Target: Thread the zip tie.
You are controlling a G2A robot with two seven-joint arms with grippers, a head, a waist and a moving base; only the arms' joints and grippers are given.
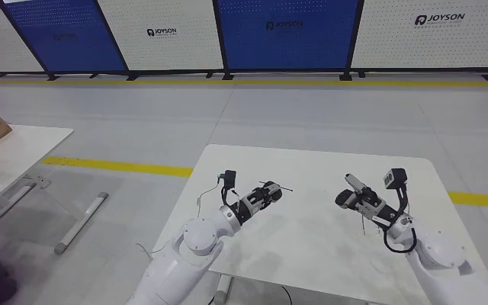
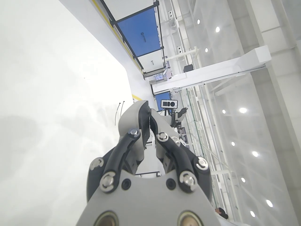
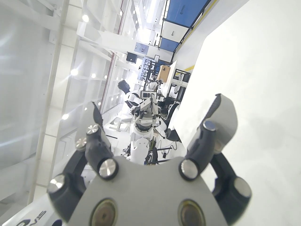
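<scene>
A thin black zip tie (image 2: 118,112) lies flat on the white table (image 1: 305,252), some way beyond my left gripper's tips. My left gripper (image 2: 147,110) is shut, pads nearly touching, and I see nothing between them. From above, the left gripper (image 1: 272,191) hovers over the table's middle left, with a thin black strand (image 1: 280,185) at its tips; whether it is held I cannot tell. My right gripper (image 3: 156,102) is open with nothing between its fingers. It hangs over the table's right half (image 1: 345,191), facing the left gripper across a gap.
The table's far edge (image 1: 320,151) and rounded corners bound the work area. A second white table (image 1: 30,145) stands at far left across the floor. Blue and white partition panels (image 1: 290,34) line the back.
</scene>
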